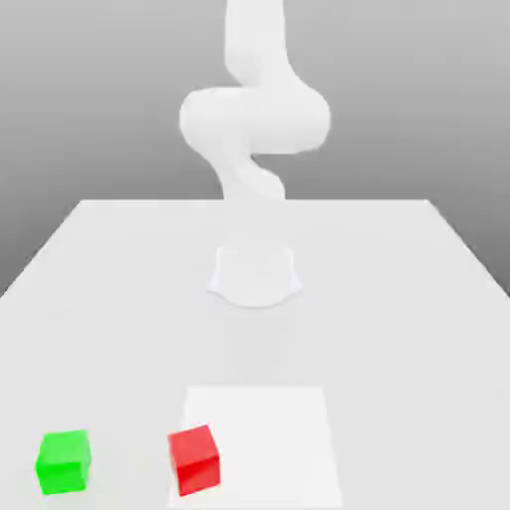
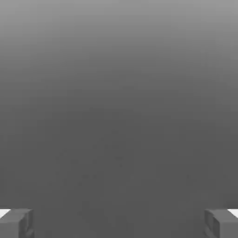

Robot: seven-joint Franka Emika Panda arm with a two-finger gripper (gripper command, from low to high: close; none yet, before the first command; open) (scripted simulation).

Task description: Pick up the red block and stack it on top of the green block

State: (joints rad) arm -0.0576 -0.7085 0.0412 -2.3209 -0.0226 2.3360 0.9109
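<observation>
The red block (image 1: pixel 193 459) rests on the table near the front edge, at the left border of a lighter white square patch (image 1: pixel 269 438). To its left in the exterior view, a short gap away, the green block (image 1: pixel 64 461) sits on the table. Both cubes stand flat and apart. The white arm (image 1: pixel 254 120) rises from its base (image 1: pixel 255 274) and leaves the picture upward. In the hand view my gripper (image 2: pixel 119 223) is open, its two grey fingertips (image 2: pixel 16 223) far apart with nothing between them, facing a plain grey background.
The white table (image 1: pixel 398 299) spreads wide on both sides of the base. Its far edge runs behind the arm, and grey backdrop lies beyond it.
</observation>
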